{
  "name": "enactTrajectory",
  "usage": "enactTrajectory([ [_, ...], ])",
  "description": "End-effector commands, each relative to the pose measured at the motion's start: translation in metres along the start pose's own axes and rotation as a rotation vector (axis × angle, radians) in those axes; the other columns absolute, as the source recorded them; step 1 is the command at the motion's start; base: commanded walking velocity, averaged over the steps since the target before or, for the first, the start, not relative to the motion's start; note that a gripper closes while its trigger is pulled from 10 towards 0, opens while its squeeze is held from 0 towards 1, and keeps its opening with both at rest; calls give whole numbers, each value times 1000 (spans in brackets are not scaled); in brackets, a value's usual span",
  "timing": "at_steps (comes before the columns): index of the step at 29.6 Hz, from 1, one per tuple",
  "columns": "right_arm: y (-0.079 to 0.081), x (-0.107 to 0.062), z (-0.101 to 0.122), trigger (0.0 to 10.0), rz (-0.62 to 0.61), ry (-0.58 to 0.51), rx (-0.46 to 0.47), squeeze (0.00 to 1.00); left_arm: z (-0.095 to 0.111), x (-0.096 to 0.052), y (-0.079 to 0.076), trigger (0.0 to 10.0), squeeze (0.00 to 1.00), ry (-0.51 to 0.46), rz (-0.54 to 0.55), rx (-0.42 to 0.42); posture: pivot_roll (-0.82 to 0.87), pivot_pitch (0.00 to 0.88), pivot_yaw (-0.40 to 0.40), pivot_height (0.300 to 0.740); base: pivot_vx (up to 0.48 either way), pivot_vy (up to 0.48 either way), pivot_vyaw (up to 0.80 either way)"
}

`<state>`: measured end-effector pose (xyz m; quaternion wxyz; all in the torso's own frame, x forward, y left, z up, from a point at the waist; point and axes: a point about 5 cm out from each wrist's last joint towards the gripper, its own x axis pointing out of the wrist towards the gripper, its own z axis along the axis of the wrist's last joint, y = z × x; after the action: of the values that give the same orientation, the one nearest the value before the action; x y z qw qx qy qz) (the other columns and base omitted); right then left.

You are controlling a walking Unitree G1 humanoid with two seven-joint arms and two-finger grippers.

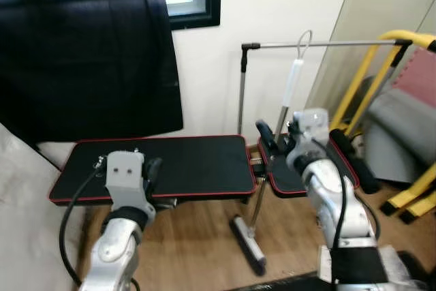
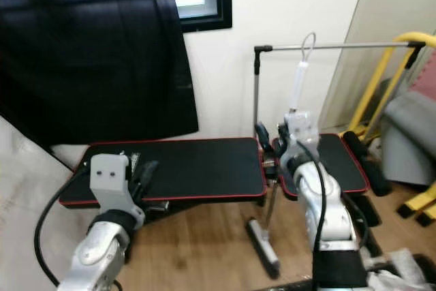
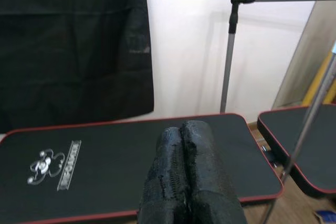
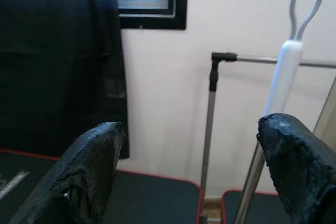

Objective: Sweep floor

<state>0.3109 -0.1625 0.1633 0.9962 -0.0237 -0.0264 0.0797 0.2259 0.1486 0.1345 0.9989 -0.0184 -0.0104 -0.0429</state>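
Note:
A broom leans upright at the gap between two black bench pads. Its white handle [image 1: 293,80] ends in a grey loop, and its head [image 1: 248,243] rests on the wooden floor. My right gripper [image 1: 300,142] is raised at the shaft and stands open. In the right wrist view the shaft [image 4: 251,184] rises between the two fingers [image 4: 94,166], close to one of them. My left gripper [image 1: 153,168] is shut with nothing in it, held over the long black pad [image 3: 105,161].
A black bench [image 1: 197,161] with red piping stands across the front, with a smaller pad [image 1: 289,180] to its right. Behind are a metal clothes rail [image 1: 320,44], a black curtain [image 1: 88,46], a yellow frame [image 1: 381,66] and a grey cushion [image 1: 402,134]. White cloth [image 1: 20,209] lies at left.

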Motion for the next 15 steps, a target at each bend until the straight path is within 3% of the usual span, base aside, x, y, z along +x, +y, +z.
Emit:
enactTrajectory([
  [1, -6, -1, -3, 10000, -19, 15, 18, 0, 0, 1, -4, 10000, 0, 3, -19, -9, -91, 0, -4, 740, 289, 0, 0],
  [3, -1, -1, 2, 10000, 12, -12, 89, 0, 1, 2, -4, 10000, 0, -3, -24, -8, -90, 0, -4, 740, 289, 0, 0],
  [6, 2, -2, 3, 10000, 24, -21, 118, 0, 3, 2, -5, 10000, 0, -8, -31, -8, -88, 0, -3, 740, 287, 0, 0],
  [15, -5, -1, 9, 10000, -4, -39, 105, 0, 5, 2, -5, 10000, 0, -11, -47, -7, -82, 0, 5, 740, 285, 0, 0],
])
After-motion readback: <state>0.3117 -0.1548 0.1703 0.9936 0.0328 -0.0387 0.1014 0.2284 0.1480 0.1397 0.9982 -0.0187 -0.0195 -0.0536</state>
